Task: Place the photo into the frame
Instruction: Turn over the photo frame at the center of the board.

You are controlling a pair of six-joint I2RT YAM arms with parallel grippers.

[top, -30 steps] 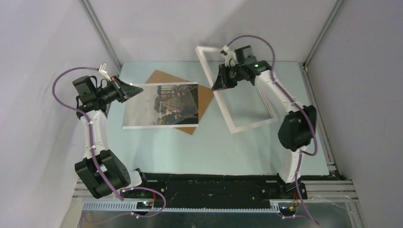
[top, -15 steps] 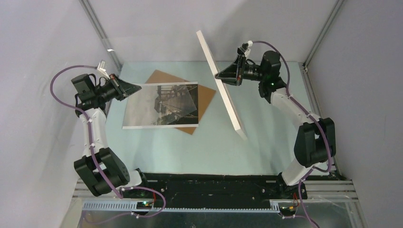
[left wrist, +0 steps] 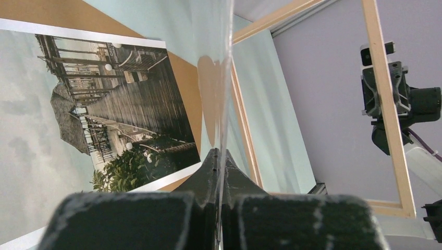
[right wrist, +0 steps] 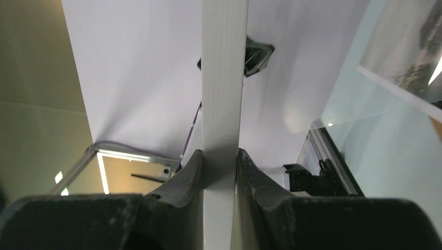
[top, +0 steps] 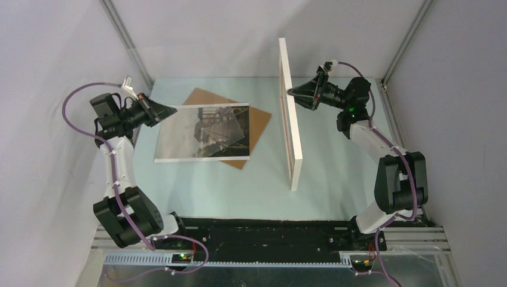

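The photo (top: 191, 136), a white-bordered pier scene, lies flat on the table at the left; the left wrist view shows the photo (left wrist: 99, 99) too. The frame (top: 289, 119) is turned on edge, with its white face to the right. My right gripper (top: 292, 92) is shut on the frame's upper side bar (right wrist: 223, 78), both fingers pressed against it. My left gripper (top: 172, 110) is shut on a thin clear pane (top: 230, 133) that hangs over the photo, seen edge-on as the pane (left wrist: 225, 78). The frame's bare-wood back (left wrist: 388, 104) faces the left arm.
A plain brown backing board (top: 258, 122) lies under the photo, its corners sticking out behind and to the right. Bare pale-blue table (top: 341, 161) lies right of the frame. Grey enclosure walls with metal posts (top: 128, 42) close in the sides and back.
The right arm has swung the frame from a tilted, face-on pose to upright and edge-on, shifting it rightward. The left arm and its pane have stayed still.
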